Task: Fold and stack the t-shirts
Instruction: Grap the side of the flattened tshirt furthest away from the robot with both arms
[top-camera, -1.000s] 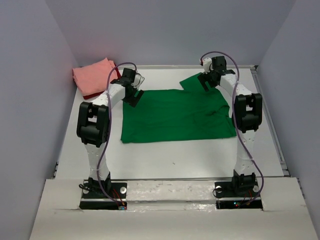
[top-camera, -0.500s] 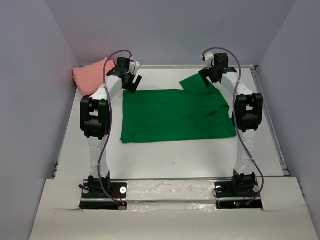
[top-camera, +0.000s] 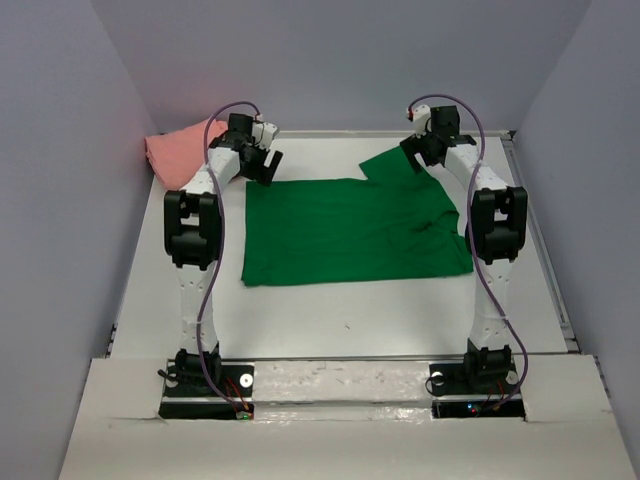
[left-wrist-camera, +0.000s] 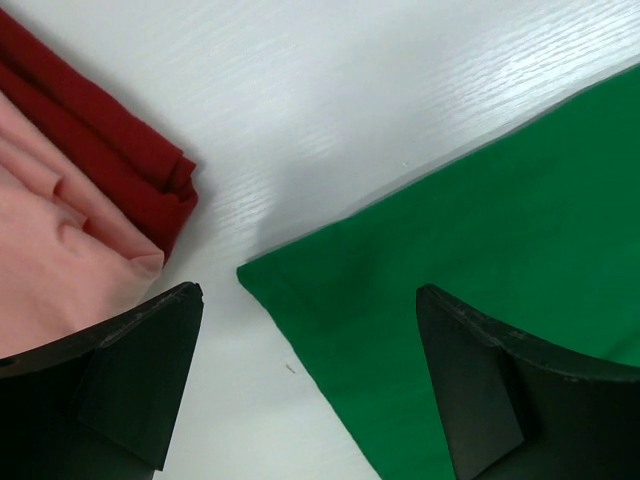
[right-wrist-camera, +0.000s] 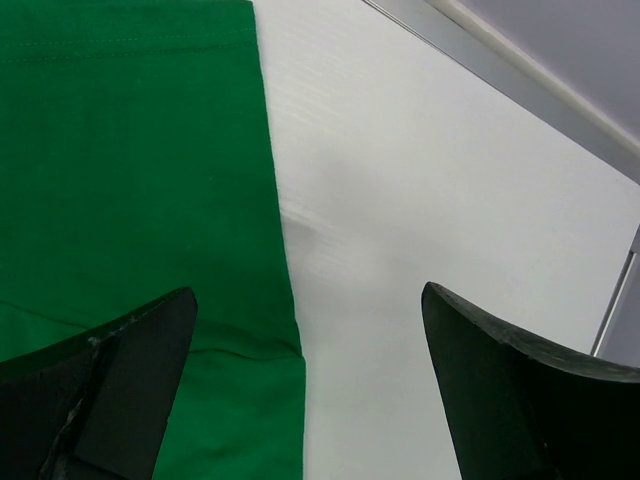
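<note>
- The left gripper (top-camera: 262, 160) and right gripper (top-camera: 418, 152) were moved back to the far corners of the green tee (top-camera: 355, 230), jaws wide and empty.
- A far-edge grasp was judged imminent.

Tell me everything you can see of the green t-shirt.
The green t-shirt is bright, plain, soft-looking cloth, spread flat on the white table as a rough rectangle, with one sleeve jutting out at its far right. Faint creases mark its right side; a stitched hem shows in the right wrist view. Nothing lies on it. The open left gripper hangs over its far left corner, the open right gripper over its far right edge; neither grips it.
</note>
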